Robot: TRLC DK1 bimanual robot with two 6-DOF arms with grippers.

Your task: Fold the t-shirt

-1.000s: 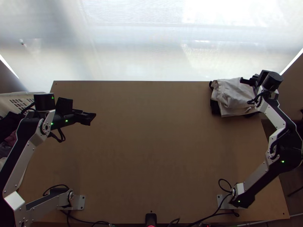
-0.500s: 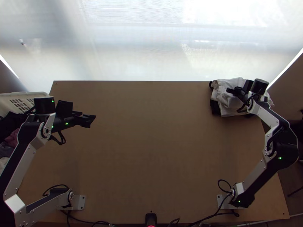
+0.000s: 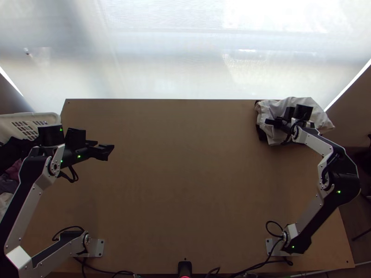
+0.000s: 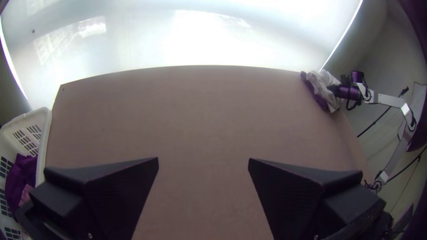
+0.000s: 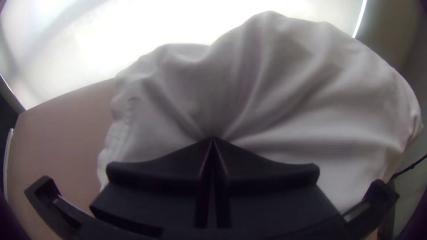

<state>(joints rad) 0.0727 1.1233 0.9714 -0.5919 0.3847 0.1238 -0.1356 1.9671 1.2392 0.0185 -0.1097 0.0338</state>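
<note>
At the table's far right corner in the top view lies a bunched white t-shirt [image 3: 320, 121], over something black. My right gripper [image 3: 270, 122] is above it. In the right wrist view my right gripper [image 5: 213, 138] is shut on the white t-shirt [image 5: 284, 89], whose folds fan out from the fingertips. My left gripper [image 3: 111, 150] hangs over the table's left part, away from the cloth. The left wrist view has my left gripper [image 4: 203, 159] open, its fingers wide apart with bare table between them; the t-shirt [image 4: 324, 82] is far off there.
A white basket [image 3: 54, 119] with dark and reddish cloths stands at the left edge of the table [image 3: 185, 171]. Black cables lie along the near edge, by the arms' bases. A bright, translucent sheet rises behind the far edge.
The right arm has moved left and slightly nearer over the cloth, and part of the white t-shirt has shifted and bulged. The left gripper has moved slightly nearer.
</note>
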